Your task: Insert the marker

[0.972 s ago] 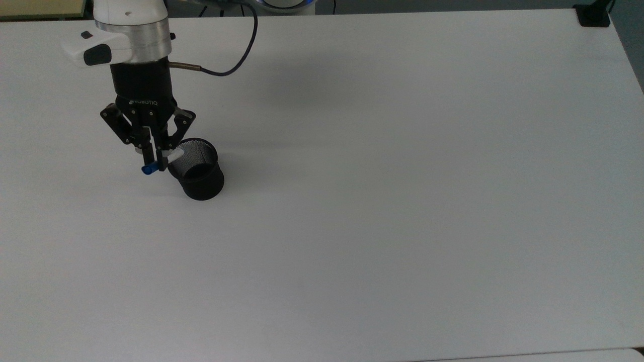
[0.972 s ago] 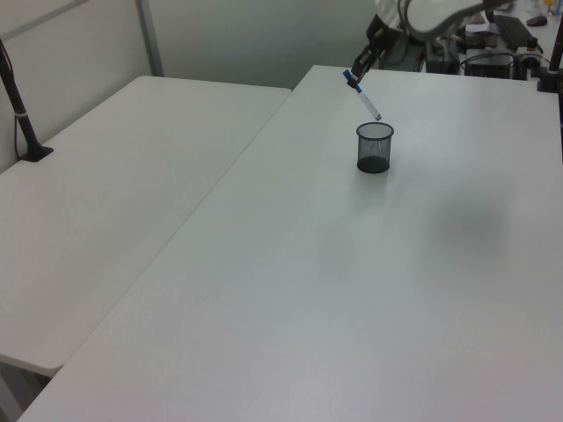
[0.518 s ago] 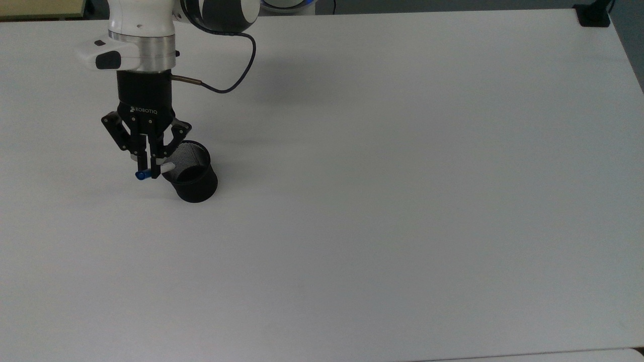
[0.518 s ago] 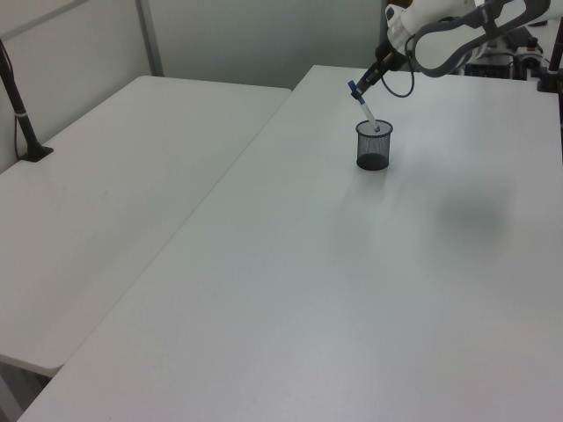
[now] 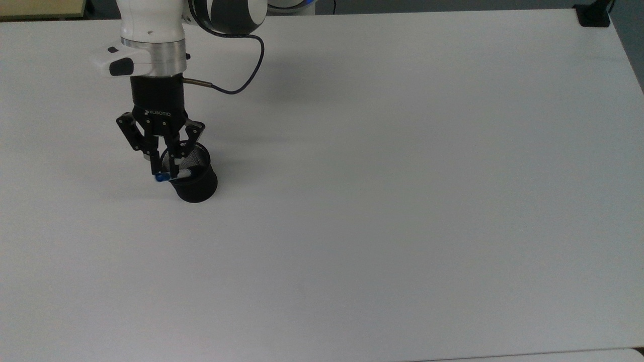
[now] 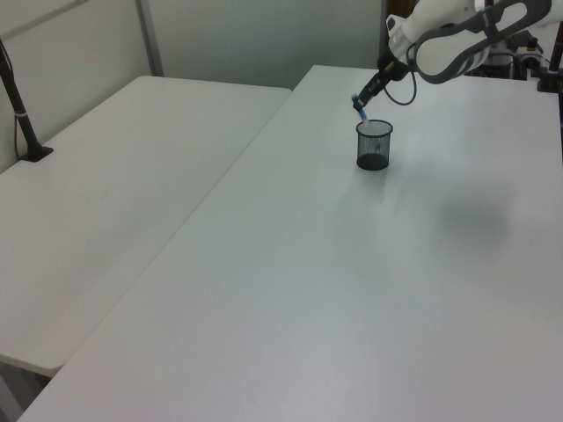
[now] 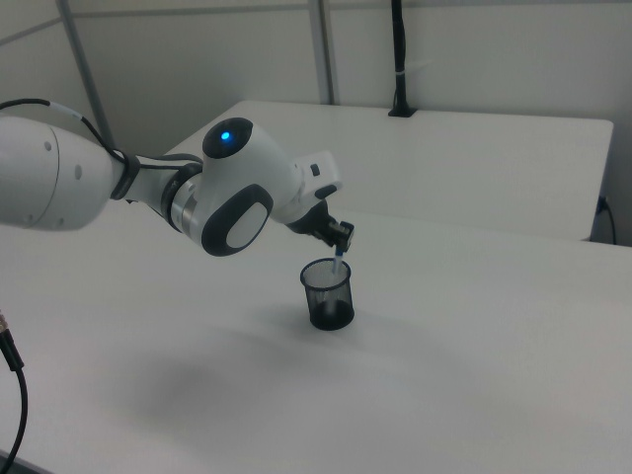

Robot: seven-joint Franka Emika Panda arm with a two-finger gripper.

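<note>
The black two-finger gripper [image 5: 165,175] is opening on the slim white marker with the blue cap [image 5: 162,177], tilted at the rim of the black mesh cup [image 5: 193,183], its lower end inside the cup's mouth. In the top view, the white bench [image 5: 402,201] lies bare from the cup rightward to its far edge. Beyond the cup in the right view stands a second white bench [image 7: 474,158] with a black pole [image 7: 399,59].

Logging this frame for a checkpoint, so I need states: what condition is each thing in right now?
marker: tilted, lower end inside the cup, blue end above the rim, being released.
gripper: opening on the marker, over the cup's rim.
black mesh cup: upright on the table.
table: bears the cup.
</note>
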